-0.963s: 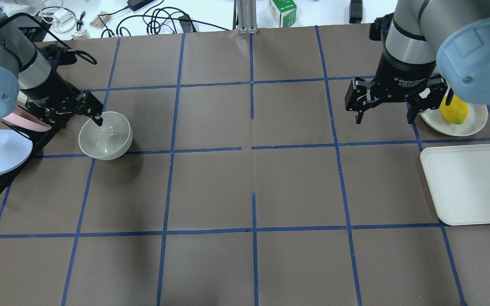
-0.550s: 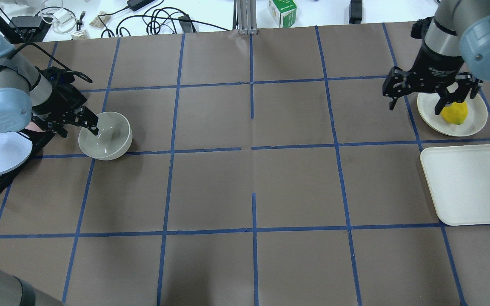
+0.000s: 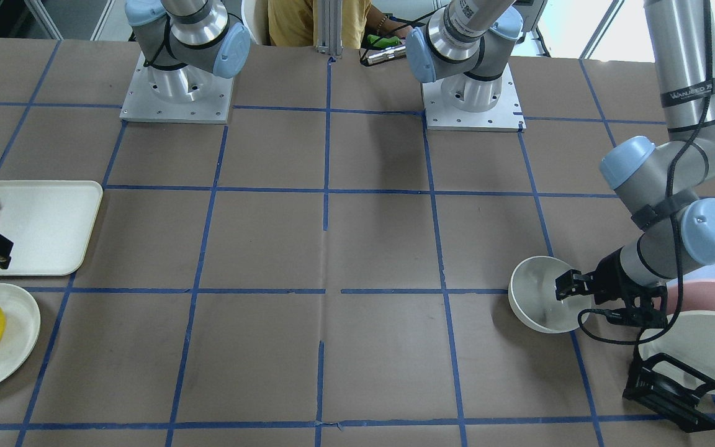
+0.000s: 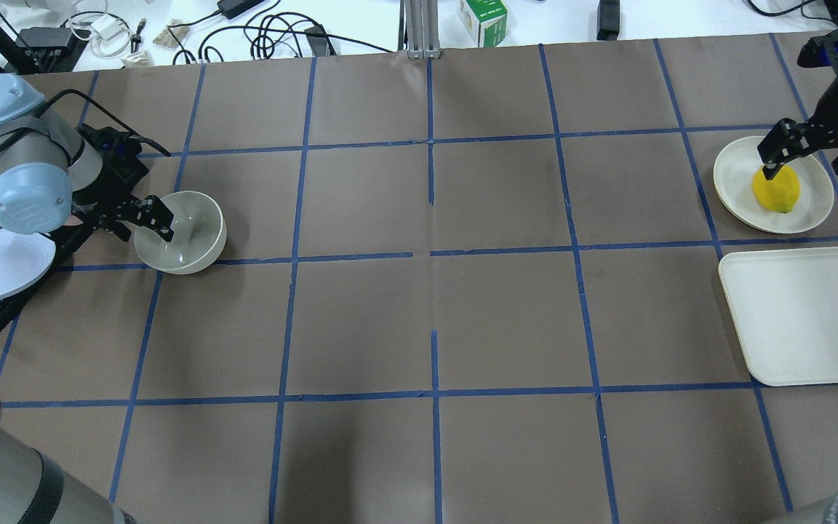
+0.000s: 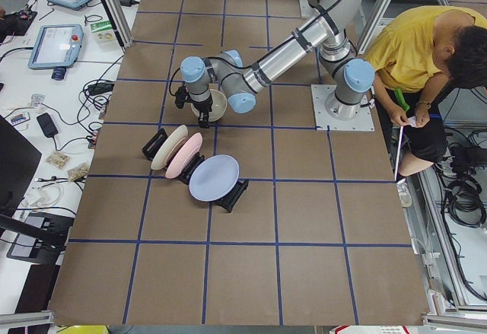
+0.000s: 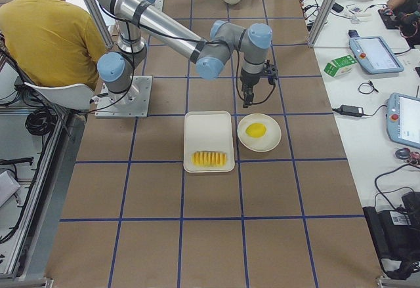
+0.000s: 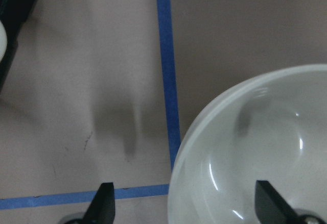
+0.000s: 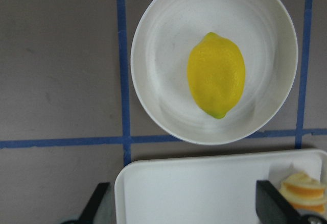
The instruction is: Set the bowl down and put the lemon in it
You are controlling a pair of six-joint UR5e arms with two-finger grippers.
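Spread and empty, the left gripper (image 4: 146, 227) straddled the left-side bowl (image 4: 192, 240) at its rim, likely to pinch it, while the right gripper (image 4: 806, 154), equally spread, hung high by the lemon (image 8: 216, 74) on its far-right plate (image 8: 163, 76)

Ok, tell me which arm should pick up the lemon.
Right. Its jaws hang open high above the lemon on the plate; the left jaws straddle the bowl rim at the table's opposite end.
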